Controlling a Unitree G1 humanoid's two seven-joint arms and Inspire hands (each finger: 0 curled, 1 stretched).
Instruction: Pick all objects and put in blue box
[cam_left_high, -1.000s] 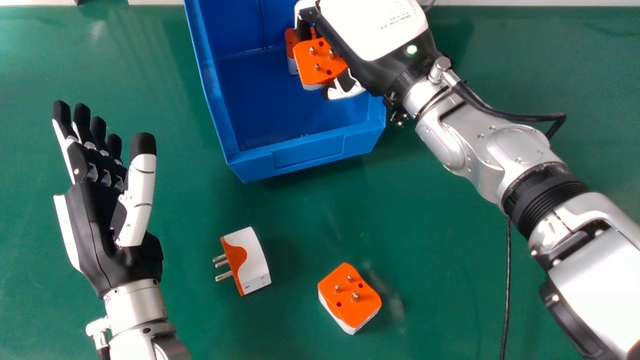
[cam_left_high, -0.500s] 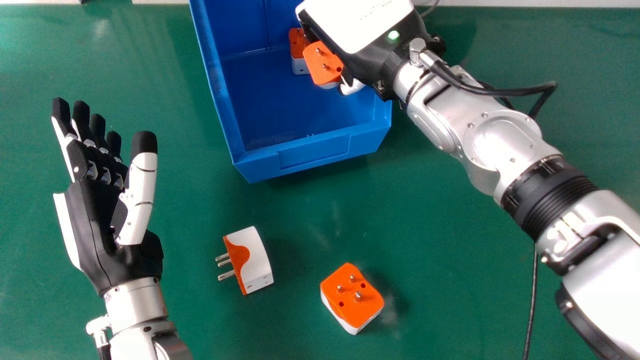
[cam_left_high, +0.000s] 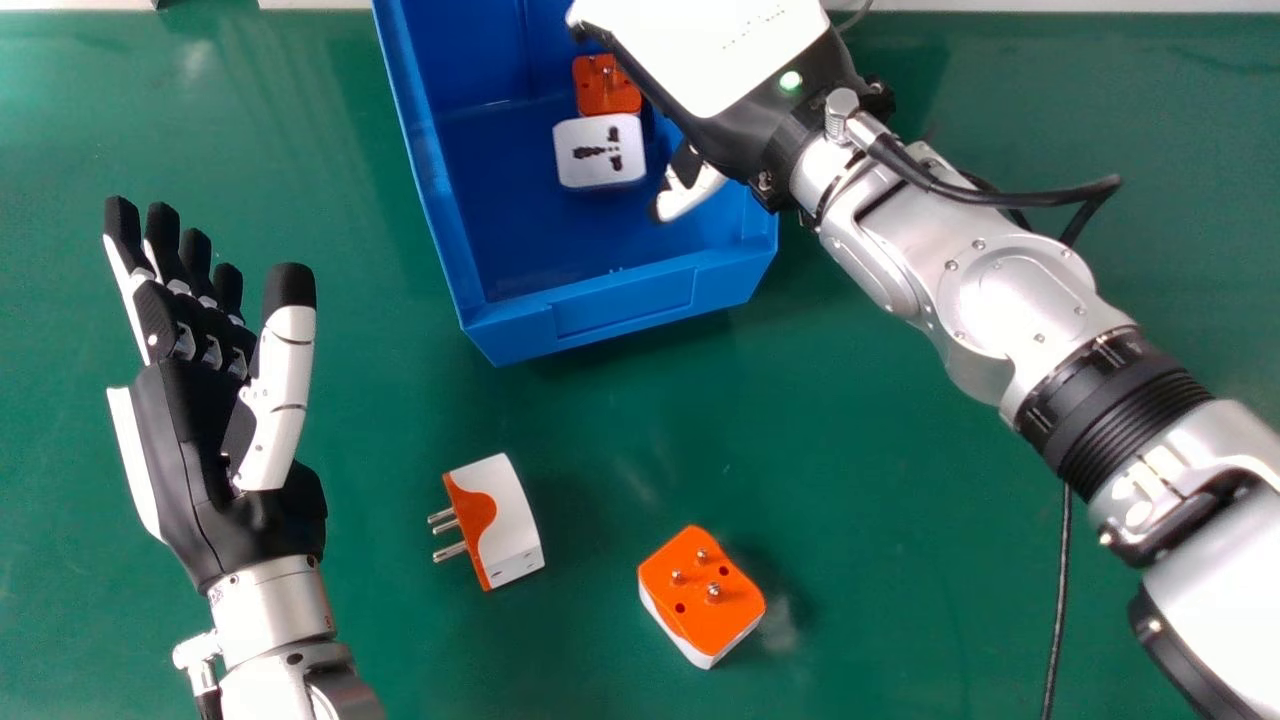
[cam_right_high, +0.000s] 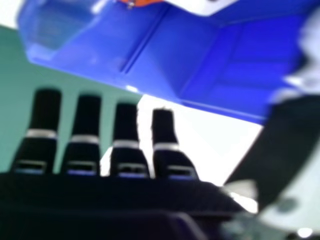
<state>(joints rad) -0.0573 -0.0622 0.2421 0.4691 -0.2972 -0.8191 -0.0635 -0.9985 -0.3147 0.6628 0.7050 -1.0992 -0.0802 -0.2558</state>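
My right hand (cam_left_high: 690, 60) is over the right side of the blue box (cam_left_high: 620, 310), its thumb apart from the adapters. In the right hand view that hand (cam_right_high: 125, 135) has straight fingers with nothing between them and the thumb. Inside the box a white adapter (cam_left_high: 600, 168) lies socket face up, beside an orange-faced adapter (cam_left_high: 606, 88) partly behind it. On the green table, one white and orange adapter (cam_left_high: 505, 525) lies on its side, pins to the left; another (cam_left_high: 700, 590) has its pins up. My left hand (cam_left_high: 220, 400) is open at the left.
A black cable (cam_left_high: 1060, 600) runs down the table beneath my right forearm. The near wall of the box stands between its inside and the two adapters on the table. A pale edge (cam_left_high: 1050, 5) borders the table at the back.
My right hand has opened and let go of the adapter, which has dropped and turned socket face up in the box. The left hand has stayed in place.
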